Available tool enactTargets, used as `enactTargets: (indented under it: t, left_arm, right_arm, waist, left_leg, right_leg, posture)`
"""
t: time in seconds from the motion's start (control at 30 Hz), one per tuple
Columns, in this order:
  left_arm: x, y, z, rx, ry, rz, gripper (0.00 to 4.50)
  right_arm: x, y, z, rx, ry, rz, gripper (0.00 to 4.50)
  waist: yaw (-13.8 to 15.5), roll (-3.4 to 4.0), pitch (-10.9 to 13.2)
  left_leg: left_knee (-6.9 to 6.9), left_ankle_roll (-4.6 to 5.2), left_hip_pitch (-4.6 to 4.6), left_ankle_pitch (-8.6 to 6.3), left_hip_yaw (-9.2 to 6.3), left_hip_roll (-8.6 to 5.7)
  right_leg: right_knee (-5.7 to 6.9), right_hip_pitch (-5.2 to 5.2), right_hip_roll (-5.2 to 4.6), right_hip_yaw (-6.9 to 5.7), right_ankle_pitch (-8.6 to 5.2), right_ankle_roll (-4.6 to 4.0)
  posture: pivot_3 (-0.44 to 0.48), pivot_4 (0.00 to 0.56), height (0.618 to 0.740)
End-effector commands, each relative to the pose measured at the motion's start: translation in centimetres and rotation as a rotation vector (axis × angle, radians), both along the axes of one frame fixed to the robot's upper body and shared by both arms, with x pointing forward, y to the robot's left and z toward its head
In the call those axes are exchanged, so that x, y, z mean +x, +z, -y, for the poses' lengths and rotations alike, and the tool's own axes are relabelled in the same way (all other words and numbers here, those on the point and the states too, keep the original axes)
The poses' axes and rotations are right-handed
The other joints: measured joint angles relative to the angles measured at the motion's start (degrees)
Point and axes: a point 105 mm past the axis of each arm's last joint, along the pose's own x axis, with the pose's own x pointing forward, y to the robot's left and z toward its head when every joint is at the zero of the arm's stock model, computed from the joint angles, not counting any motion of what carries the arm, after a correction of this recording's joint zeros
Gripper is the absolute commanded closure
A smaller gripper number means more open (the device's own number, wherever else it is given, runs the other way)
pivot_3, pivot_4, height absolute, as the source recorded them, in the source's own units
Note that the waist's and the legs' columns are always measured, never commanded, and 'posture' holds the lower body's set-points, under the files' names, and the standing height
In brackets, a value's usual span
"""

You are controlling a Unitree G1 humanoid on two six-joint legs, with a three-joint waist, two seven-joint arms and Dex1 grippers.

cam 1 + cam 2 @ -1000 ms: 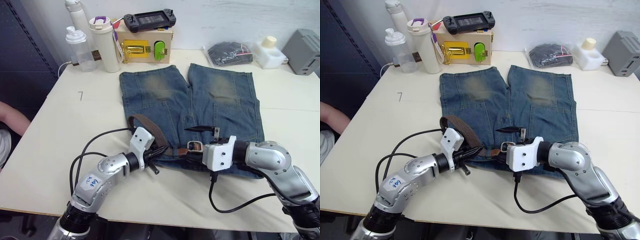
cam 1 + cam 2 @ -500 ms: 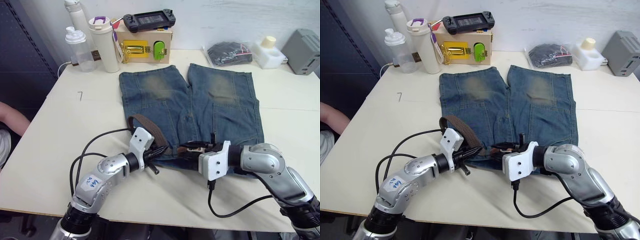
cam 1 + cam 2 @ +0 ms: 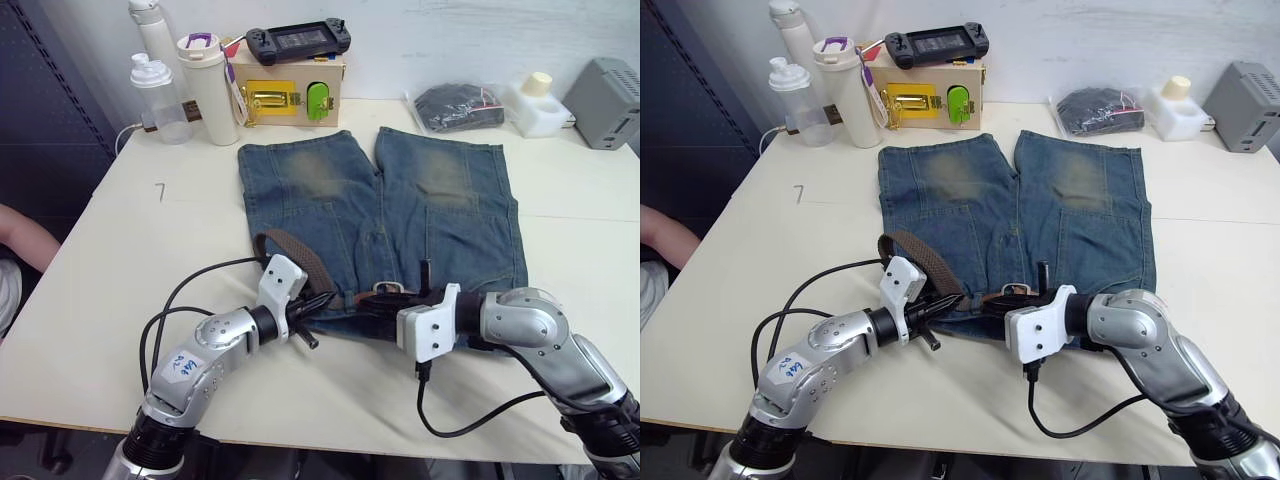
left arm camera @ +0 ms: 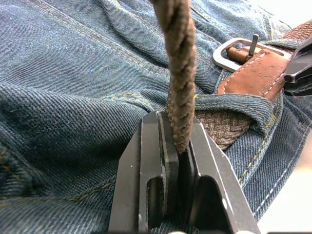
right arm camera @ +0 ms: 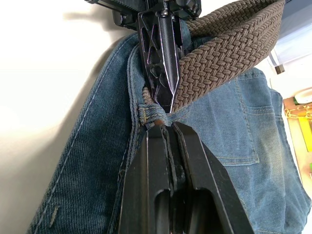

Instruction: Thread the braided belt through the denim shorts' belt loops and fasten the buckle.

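The denim shorts [image 3: 440, 190] lie flat on the table, waistband toward me. The braided belt [image 3: 300, 255] arcs up from the waistband's left part, and my left gripper [image 3: 325, 300] is shut on its woven strap [image 4: 178, 58]. Past those fingers the strap runs under a belt loop [image 4: 234, 105] to a tan leather end and the silver buckle [image 4: 234, 48]. My right gripper [image 3: 372, 303] faces the left one along the waistband. Its fingers [image 5: 168, 127] are pressed together at that loop, and one black fingertip [image 4: 300, 63] lies over the leather end.
At the table's back stand three bottles [image 3: 208, 85], a wooden box [image 3: 290, 90] with a game controller on top, a black bag [image 3: 458, 105], a white jug [image 3: 535, 105] and a grey box [image 3: 605, 90]. A person's arm [image 3: 20, 240] shows at the left edge.
My right gripper has gone from wide open to shut and has slid left along the waistband to the buckle. The left gripper has kept its hold and place.
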Motion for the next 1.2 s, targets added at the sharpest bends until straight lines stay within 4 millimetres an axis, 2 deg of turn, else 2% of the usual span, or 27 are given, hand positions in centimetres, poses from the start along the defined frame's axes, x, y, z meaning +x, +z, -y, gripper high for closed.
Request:
enactTargets:
  t: [0.03, 0.13, 0.4, 0.63, 0.87, 0.9, 0.97, 1.03, 1.07, 1.2]
  left_arm:
    - [-1.0, -1.9, 0.2, 0.035, -0.029, -0.080, 4.50]
    - [-1.0, -1.9, 0.2, 0.034, -0.030, -0.082, 4.50]
    - [-1.2, -1.9, 0.3, 0.032, -0.030, -0.085, 4.50]
    - [-1.2, -1.9, 0.2, 0.032, -0.028, -0.089, 4.50]
    - [-1.2, -2.0, 0.2, 0.035, -0.029, -0.091, 4.50]
    - [-1.2, -1.9, 0.2, 0.036, -0.030, -0.090, 4.50]
    - [-1.2, -1.9, 0.2, 0.036, -0.032, -0.089, 4.50]
    - [-1.2, -1.9, 0.2, 0.037, -0.032, -0.090, 4.50]
    - [-1.2, -1.9, 0.2, 0.037, -0.032, -0.090, 4.50]
    - [-1.2, -1.9, 0.1, 0.038, -0.032, -0.089, 4.50]
  right_arm:
    - [0.9, 0.6, 1.0, -0.017, -0.048, 0.061, 3.59]
    - [1.1, 0.6, 1.2, -0.018, -0.055, 0.067, 2.19]
    - [1.2, 0.7, 1.2, -0.015, -0.054, 0.070, 2.19]
    - [0.1, 1.1, 0.2, 0.007, 0.017, 0.074, 2.19]
    - [-0.3, 0.9, 0.0, 0.000, 0.038, 0.075, 2.19]
    - [-0.2, 0.9, 0.1, -0.002, 0.036, 0.073, 2.70]
    - [-0.1, 0.7, 0.2, -0.007, 0.028, 0.069, 3.23]
    - [0.0, 0.5, 0.3, -0.014, 0.023, 0.066, 4.23]
    - [0.0, 0.5, 0.3, -0.016, 0.022, 0.066, 4.45]
    - [0.0, 0.4, 0.3, -0.016, 0.019, 0.062, 4.45]
  waist:
    - [0.0, 0.00, 0.0]
    - [0.0, 0.00, 0.0]
    - [0.0, 0.00, 0.0]
    - [0.0, 0.00, 0.0]
    - [0.0, 0.00, 0.0]
    - [0.0, 0.00, 0.0]
    - [0.0, 0.00, 0.0]
    - [0.0, 0.00, 0.0]
    - [0.0, 0.00, 0.0]
    - [0.0, 0.00, 0.0]
  left_leg:
    - [0.00, 0.00, 0.00, 0.00, 0.00, 0.00]
    - [0.00, 0.00, 0.00, 0.00, 0.00, 0.00]
    - [0.00, 0.00, 0.00, 0.00, 0.00, 0.00]
    - [0.00, 0.00, 0.00, 0.00, 0.00, 0.00]
    - [0.00, 0.00, 0.00, 0.00, 0.00, 0.00]
    - [0.00, 0.00, 0.00, 0.00, 0.00, 0.00]
    - [0.00, 0.00, 0.00, 0.00, 0.00, 0.00]
    - [0.00, 0.00, 0.00, 0.00, 0.00, 0.00]
    - [0.00, 0.00, 0.00, 0.00, 0.00, 0.00]
    - [0.00, 0.00, 0.00, 0.00, 0.00, 0.00]
  right_leg:
    - [0.00, 0.00, 0.00, 0.00, 0.00, 0.00]
    - [0.00, 0.00, 0.00, 0.00, 0.00, 0.00]
    - [0.00, 0.00, 0.00, 0.00, 0.00, 0.00]
    - [0.00, 0.00, 0.00, 0.00, 0.00, 0.00]
    - [0.00, 0.00, 0.00, 0.00, 0.00, 0.00]
    - [0.00, 0.00, 0.00, 0.00, 0.00, 0.00]
    - [0.00, 0.00, 0.00, 0.00, 0.00, 0.00]
    - [0.00, 0.00, 0.00, 0.00, 0.00, 0.00]
    - [0.00, 0.00, 0.00, 0.00, 0.00, 0.00]
    - [0.00, 0.00, 0.00, 0.00, 0.00, 0.00]
  posture:
    - [0.000, 0.150, 0.645]
    - [0.000, 0.150, 0.645]
    - [0.000, 0.150, 0.645]
    - [0.000, 0.150, 0.645]
    - [0.000, 0.150, 0.645]
    - [0.000, 0.150, 0.645]
    - [0.000, 0.150, 0.645]
    - [0.000, 0.150, 0.645]
    - [0.000, 0.150, 0.645]
    - [0.000, 0.150, 0.645]
